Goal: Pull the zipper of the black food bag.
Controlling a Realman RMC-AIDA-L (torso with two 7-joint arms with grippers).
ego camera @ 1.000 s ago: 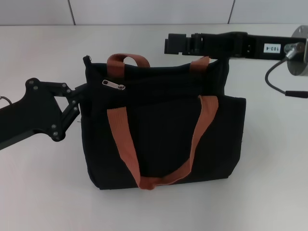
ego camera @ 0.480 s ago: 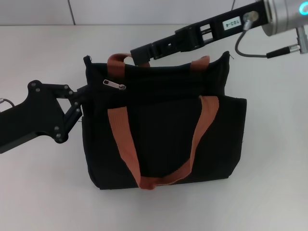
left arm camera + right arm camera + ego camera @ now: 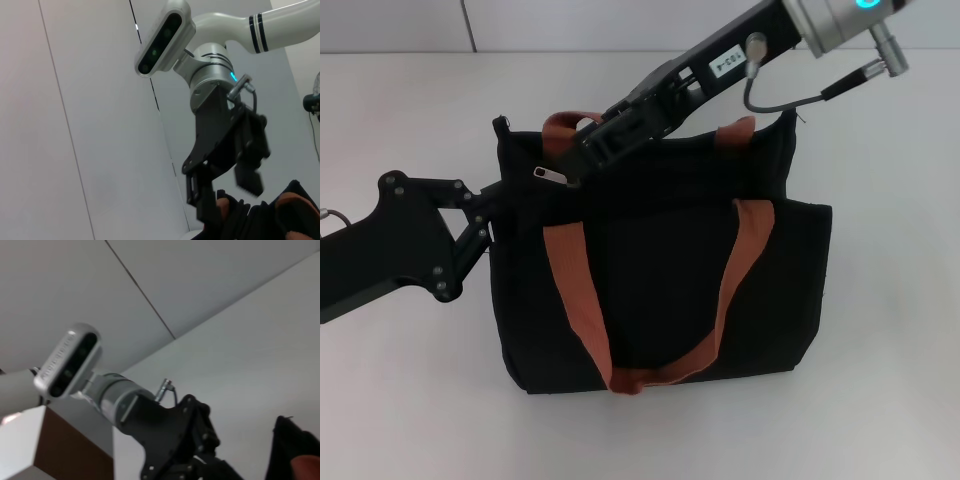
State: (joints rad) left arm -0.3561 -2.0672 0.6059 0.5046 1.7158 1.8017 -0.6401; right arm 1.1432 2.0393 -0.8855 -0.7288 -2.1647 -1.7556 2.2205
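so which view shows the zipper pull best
The head view: the zipper pull lies silver on the black food bag, just left of the right gripper. The left wrist view shows that gripper, its arm and bag straps; the right wrist view shows no zipper.

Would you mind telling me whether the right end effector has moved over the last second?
Yes. The right end effector has swung from beyond the black food bag down toward the robot's left, reaching the zipper.

White label (image 3: 726,62) on the right arm; characters read 103-4.
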